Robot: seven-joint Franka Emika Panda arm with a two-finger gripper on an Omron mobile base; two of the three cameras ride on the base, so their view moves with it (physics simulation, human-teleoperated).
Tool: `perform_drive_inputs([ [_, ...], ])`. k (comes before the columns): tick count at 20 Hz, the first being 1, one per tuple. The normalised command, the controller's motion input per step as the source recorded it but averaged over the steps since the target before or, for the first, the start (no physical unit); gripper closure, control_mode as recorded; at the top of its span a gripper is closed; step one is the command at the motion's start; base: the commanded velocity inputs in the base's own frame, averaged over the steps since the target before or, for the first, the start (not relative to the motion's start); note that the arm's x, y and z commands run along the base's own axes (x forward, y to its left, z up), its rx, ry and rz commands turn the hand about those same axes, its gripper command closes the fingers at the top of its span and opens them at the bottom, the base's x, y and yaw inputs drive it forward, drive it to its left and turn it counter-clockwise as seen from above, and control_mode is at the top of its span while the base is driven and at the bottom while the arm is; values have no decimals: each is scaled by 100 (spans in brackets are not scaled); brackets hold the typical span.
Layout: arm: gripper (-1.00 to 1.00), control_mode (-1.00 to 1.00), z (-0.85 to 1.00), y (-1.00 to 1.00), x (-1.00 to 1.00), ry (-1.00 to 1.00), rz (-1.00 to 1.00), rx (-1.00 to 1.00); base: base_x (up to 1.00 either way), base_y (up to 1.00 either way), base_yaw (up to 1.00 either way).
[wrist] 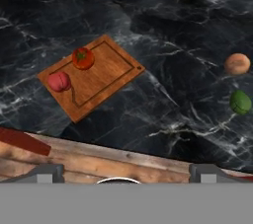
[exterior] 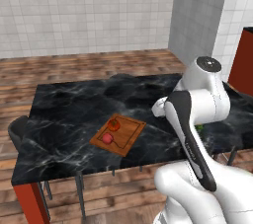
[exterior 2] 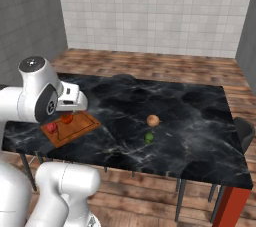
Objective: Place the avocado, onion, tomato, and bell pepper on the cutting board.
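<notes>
Two red pieces sit on the cutting board (wrist: 94, 77); avocado (wrist: 240, 102) and onion (wrist: 237, 63) off it; fingers spread.

Glossy white rounded arm (exterior: 197, 119) with dark, seemingly black, joint bands.

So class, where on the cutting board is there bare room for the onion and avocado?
The cutting board is bare across its half nearer the onion and avocado. Its far end is crowded by the tomato and bell pepper.
</notes>
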Motion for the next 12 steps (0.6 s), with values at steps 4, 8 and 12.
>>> perform_drive_inputs([
  [4,-100,-100,19,-10,-4,-9,-14,-6,0,0,0],
  [8,-100,-100,13,-21,0,-1,-13,-2,0,0,0],
  [12,-100,-100,5,-36,0,0,-6,0,0,0,0],
])
